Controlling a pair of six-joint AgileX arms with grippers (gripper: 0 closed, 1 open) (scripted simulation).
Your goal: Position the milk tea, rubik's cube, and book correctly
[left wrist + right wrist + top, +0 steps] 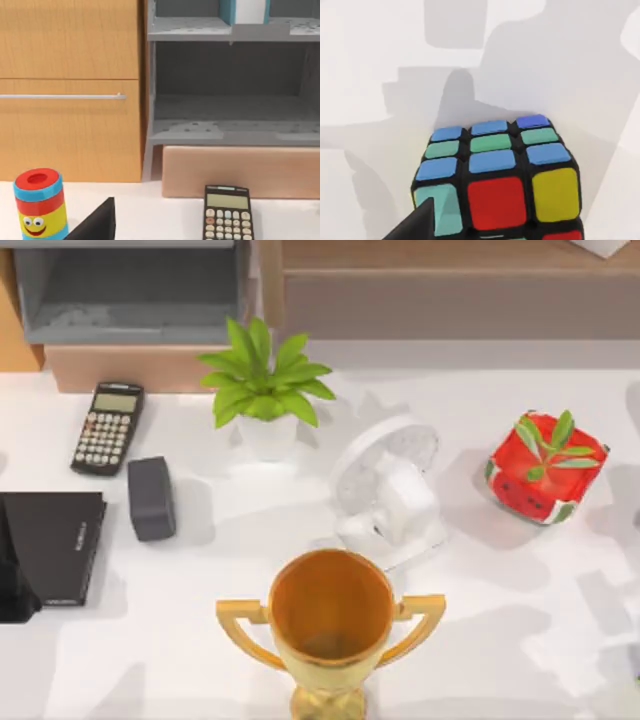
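**Cube under the right wrist, book on the shelf, both pincers hard to read**

Top view: the white table point(560, 640) carries a gold trophy point(332, 625) at the front centre, a white fan point(388, 495) behind it, a green potted plant point(265, 385) further back, and a watermelon-patterned pot point(545, 468) on the table's right side. On the left lie a calculator point(107, 427), a small dark grey box point(151, 497) just beside it, and a flat black notebook point(55, 545) at the left edge.

Left wrist view: a grey shelf unit point(230, 127) stands beside a wooden cabinet point(70, 90). The book point(244, 11), teal-covered with white page edges, stands upright on the upper shelf board, cut off by the frame. Below, on the table, sit the calculator point(227, 212) and a striped cylinder with a smiling face point(40, 205). A dark fingertip of the left gripper point(97, 225) pokes in near the cylinder without touching it; I cannot tell how far this pincer is spread.

Right wrist view: the rubik's cube point(495, 175) rests on the white tabletop, blue and green stickers on top, red and yellow on the near face. One dark fingertip of the right gripper point(417, 225) overlaps the cube's lower corner; whether it is clamped on the cube or loose beside it cannot be told.
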